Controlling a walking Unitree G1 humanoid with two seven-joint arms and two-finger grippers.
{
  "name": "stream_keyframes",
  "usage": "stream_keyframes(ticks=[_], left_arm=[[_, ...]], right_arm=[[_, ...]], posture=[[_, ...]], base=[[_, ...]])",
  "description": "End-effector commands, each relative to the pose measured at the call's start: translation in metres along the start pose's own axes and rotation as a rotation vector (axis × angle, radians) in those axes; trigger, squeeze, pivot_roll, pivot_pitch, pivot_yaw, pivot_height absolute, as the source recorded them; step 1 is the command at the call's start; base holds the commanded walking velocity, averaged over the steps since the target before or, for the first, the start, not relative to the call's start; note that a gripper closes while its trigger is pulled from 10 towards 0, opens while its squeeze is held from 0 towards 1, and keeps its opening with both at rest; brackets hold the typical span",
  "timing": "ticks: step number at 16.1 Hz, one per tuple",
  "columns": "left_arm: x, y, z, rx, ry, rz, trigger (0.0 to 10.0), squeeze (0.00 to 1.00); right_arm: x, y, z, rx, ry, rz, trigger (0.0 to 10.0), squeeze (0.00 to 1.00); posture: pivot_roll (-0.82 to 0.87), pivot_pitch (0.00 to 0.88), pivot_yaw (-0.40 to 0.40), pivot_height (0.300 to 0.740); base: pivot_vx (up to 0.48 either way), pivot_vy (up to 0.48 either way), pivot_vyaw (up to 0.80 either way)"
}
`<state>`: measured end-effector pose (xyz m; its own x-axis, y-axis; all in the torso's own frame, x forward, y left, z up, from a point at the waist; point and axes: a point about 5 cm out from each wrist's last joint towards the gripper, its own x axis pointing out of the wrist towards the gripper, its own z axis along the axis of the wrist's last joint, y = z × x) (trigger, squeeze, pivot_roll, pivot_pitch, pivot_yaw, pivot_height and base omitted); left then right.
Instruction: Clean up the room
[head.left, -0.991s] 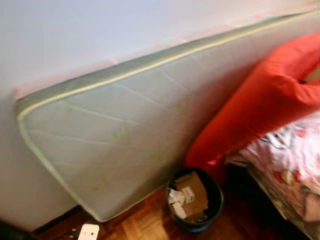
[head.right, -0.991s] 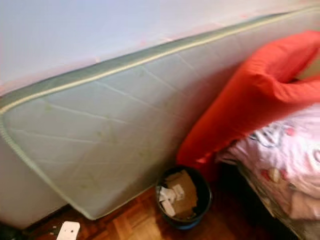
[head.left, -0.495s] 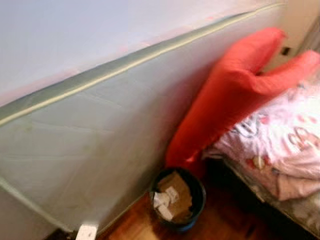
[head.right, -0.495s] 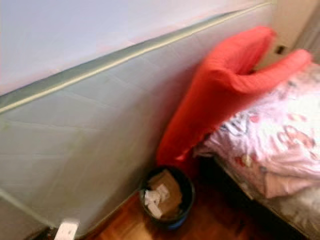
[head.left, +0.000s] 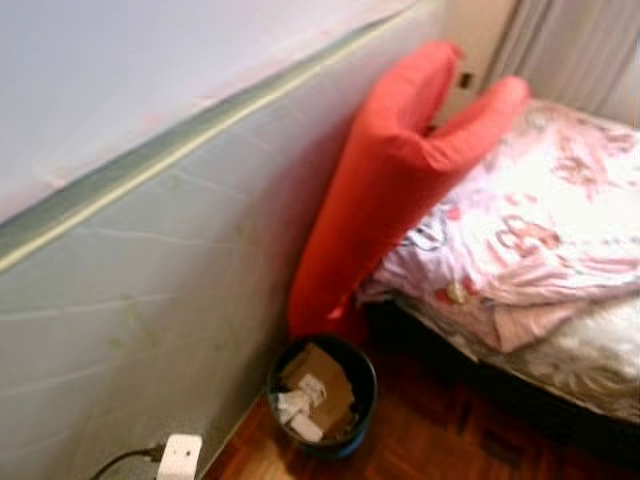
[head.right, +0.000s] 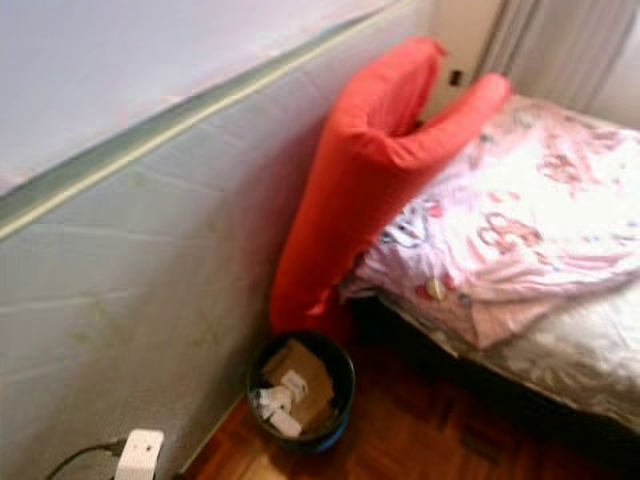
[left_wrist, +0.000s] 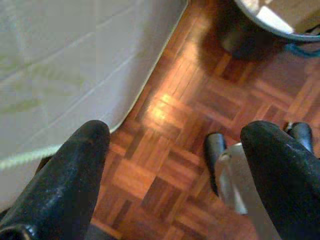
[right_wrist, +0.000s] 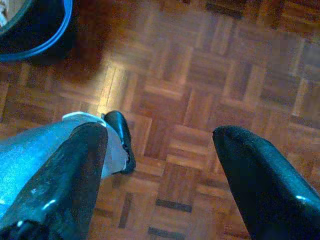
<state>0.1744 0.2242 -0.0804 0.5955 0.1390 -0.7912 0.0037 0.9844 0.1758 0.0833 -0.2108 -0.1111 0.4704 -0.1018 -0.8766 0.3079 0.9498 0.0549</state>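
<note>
Both grippers, left (left_wrist: 175, 150) and right (right_wrist: 160, 160), hang unclenched over parquet (right_wrist: 200, 100) near the bin (head.left: 322, 395) beside the bed (head.left: 540, 240)

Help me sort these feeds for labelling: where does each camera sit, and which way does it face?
Left and right eye views: on the head, facing forward and down at the mattress, red cushion, bed and bin.
Left wrist view: along the open left gripper, down at parquet floor.
Right wrist view: along the open right gripper, down at the floor.
Shared: every view catches the bin.
</note>
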Motion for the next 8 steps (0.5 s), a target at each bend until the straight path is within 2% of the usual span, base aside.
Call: stream_keyframes(ticks=[1,3,5,8], left_arm=[[-0.0024,0.0011,-0.0116,-0.017,0.039,0.007,10.0,0.0],[-0.0028,0.0015,-0.0131,-0.01,0.041,0.006,10.0,0.0],[-0.0031,0.0017,-0.013,-0.007,0.033,-0.005,10.0,0.0],[-0.0032,0.0027,-0.0134,-0.007,0.034,-0.002,10.0,0.0]], right_arm=[[0.0004,-0.0015,0.0022,0.0,-0.003,-0.004,10.0,0.0],[-0.0001,-0.0018,0.0011,0.007,-0.006,-0.003,10.0,0.0],[-0.0006,-0.0014,-0.0003,0.007,-0.007,0.002,10.0,0.0],[-0.0009,-0.0011,-0.001,0.029,-0.014,-0.004,10.0,0.0]], posture=[[0.23,0.018,-0.046,0.74],[0.23,0.029,-0.039,0.74],[0.23,0.036,-0.037,0.74],[0.22,0.045,-0.029,0.74]], base=[[0.0,0.0,-0.74],[0.0,0.0,-0.72],[0.0,0.0,0.0],[0.0,-0.434,0.0]])
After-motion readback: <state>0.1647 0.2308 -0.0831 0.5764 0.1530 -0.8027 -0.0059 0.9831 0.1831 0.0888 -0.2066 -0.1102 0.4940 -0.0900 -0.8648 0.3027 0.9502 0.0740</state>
